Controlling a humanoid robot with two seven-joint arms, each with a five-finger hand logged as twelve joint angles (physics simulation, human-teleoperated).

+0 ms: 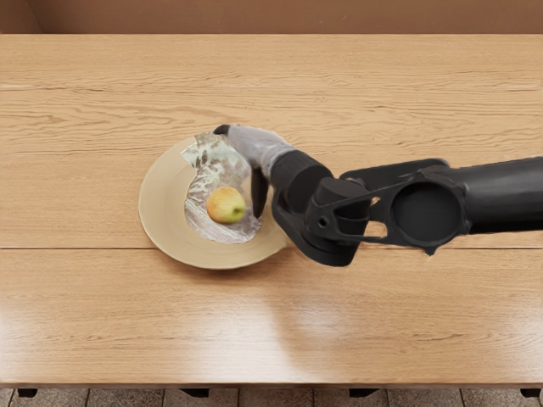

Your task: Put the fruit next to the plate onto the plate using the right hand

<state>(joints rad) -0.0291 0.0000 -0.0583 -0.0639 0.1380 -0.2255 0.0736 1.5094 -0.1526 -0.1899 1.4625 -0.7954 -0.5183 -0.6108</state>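
Head view: my robot's right hand (246, 157) reaches across the wooden worktop (102, 322) and over the tan plate (161, 203), with the fruit (226, 204) free of its grasp.

Reading from the left, the plate's bare left rim comes first, lying flat on the worktop. Next, over the plate's far side, the pale fingers (199, 182) sit beyond the fruit. The fruit itself, small, round and yellow with a reddish blush, sits on the centre of the plate. Just to its right the dark thumb (259, 197) points down, very close to it. The fingers therefore look open, clear of the fruit. Further right, the black wrist (327, 216) overhangs the plate's right rim, and the forearm (501, 195) runs off toward the picture's right edge. The left arm does not show.

I judge the carry and the placing step done. The fruit rests on the plate's centre. As I see it, the fingers should now stay open, so that neither side nudges the round fruit into a roll. Last, the hand should lift straight up before drawing away to the right of the plate.
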